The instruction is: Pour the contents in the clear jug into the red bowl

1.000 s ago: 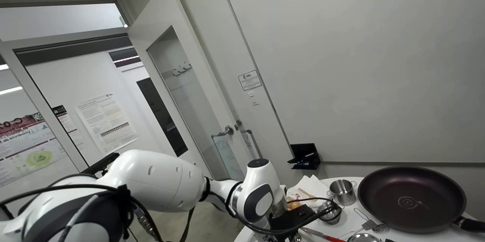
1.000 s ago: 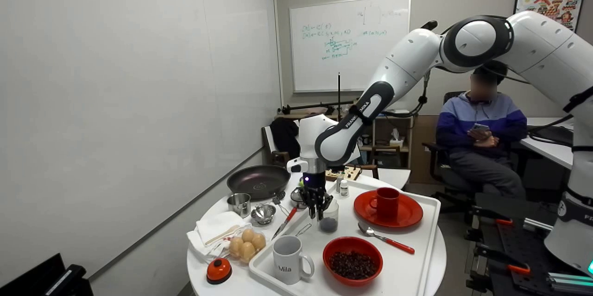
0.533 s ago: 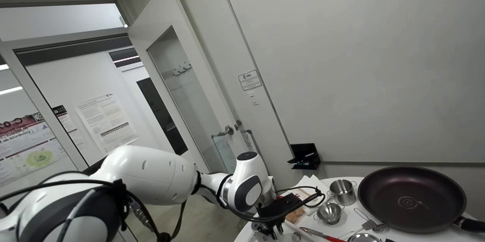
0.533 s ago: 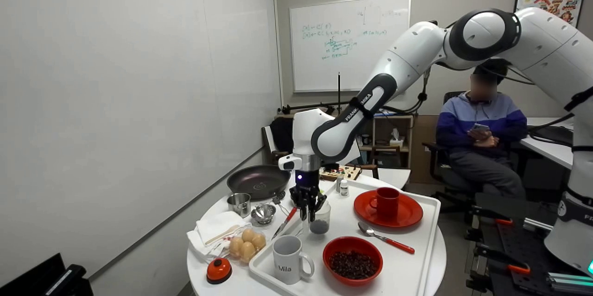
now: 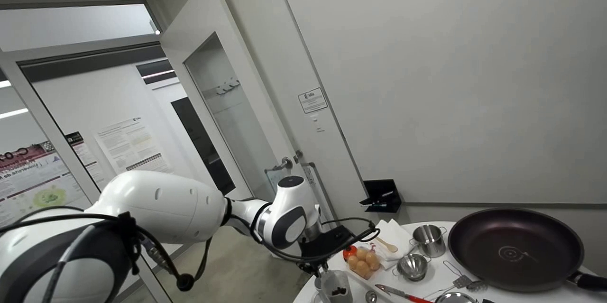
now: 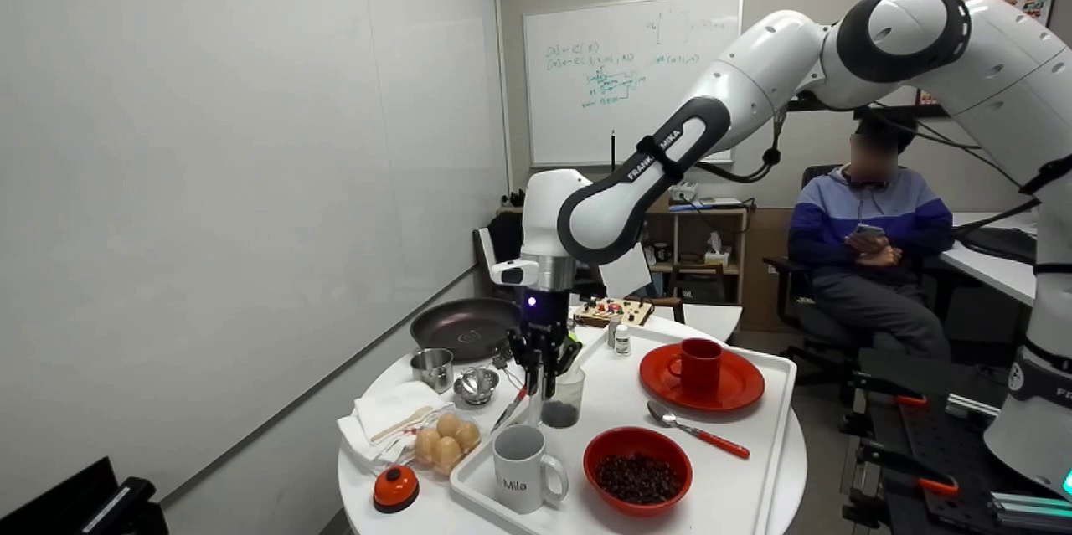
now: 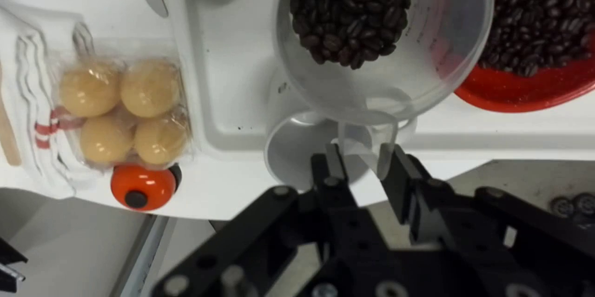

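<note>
The clear jug (image 6: 569, 388) holds dark beans at its bottom and looks upright. It also shows in an exterior view (image 5: 338, 280) and in the wrist view (image 7: 420, 55). My gripper (image 6: 540, 388) is shut on the jug's handle, which sits between the two fingertips in the wrist view (image 7: 360, 162). The jug seems to be held above the tray, behind the grey mug. The red bowl (image 6: 636, 508) stands on the tray with dark beans in it. In the wrist view the bowl (image 7: 520, 97) is to the right of the jug, partly behind its rim.
The grey mug (image 6: 519, 480) stands just beneath the gripper, close to the bowl. The white tray (image 6: 779, 434) also bears a red plate (image 6: 741, 388) with a red mug (image 6: 699, 367), and a spoon (image 6: 712, 439). Eggs (image 6: 446, 443) and a red call bell (image 6: 395, 489) lie beside the tray.
My gripper has carried the jug across the tray toward the side with the grey mug and the eggs. The arm has risen a little. The bowl has not moved.
</note>
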